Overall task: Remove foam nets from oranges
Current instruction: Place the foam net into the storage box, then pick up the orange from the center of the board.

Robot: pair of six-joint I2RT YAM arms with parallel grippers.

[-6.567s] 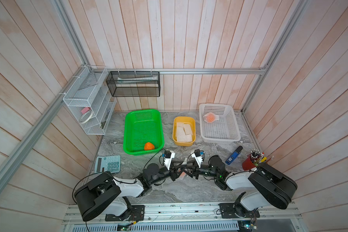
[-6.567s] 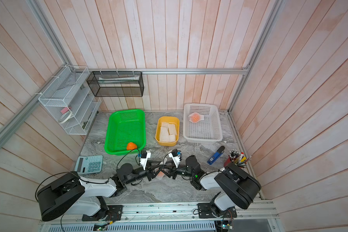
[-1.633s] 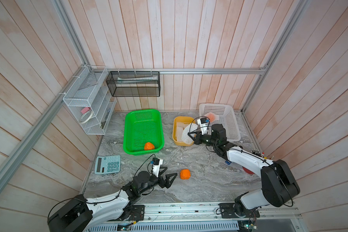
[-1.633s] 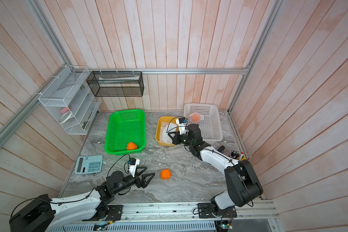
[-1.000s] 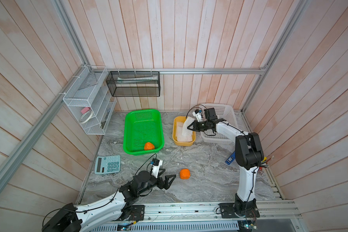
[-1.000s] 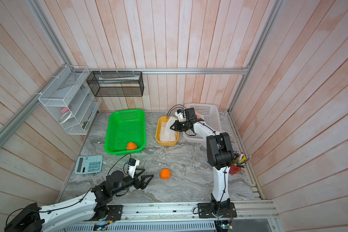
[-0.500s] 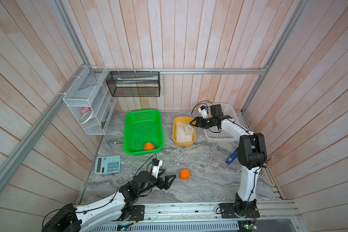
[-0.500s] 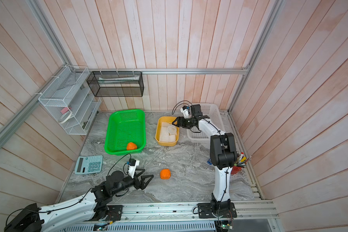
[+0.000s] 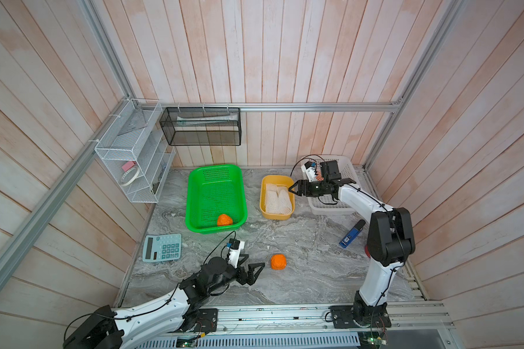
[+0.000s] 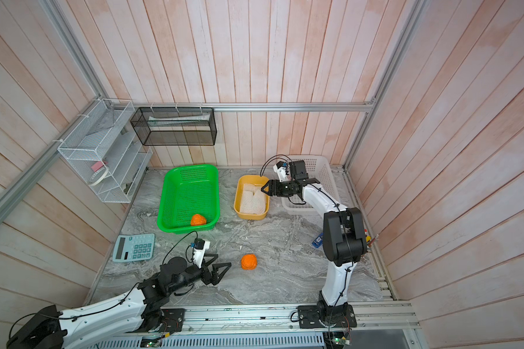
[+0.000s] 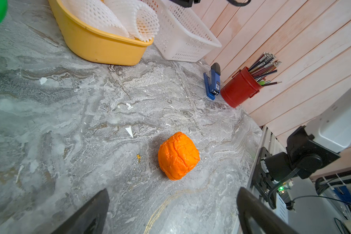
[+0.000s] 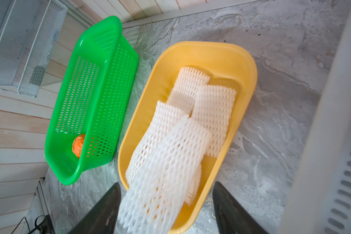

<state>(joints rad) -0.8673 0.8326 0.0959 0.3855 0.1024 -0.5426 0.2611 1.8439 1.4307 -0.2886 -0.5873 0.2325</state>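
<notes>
Grey marble tabletop (image 9: 300,241) walled by pale wood planks carries a bare orange (image 9: 278,261) before the open-jawed left gripper (image 9: 256,270), foam nets (image 9: 277,199) under the open-jawed right gripper (image 9: 294,189).

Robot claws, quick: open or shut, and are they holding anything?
Left gripper: open, empty, beside the bare orange.
Right gripper: open, holding nothing, over the foam nets in the yellow tub.

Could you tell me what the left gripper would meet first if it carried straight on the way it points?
Most likely the bare orange on the marble table; it lies directly ahead of the open left gripper.
</notes>
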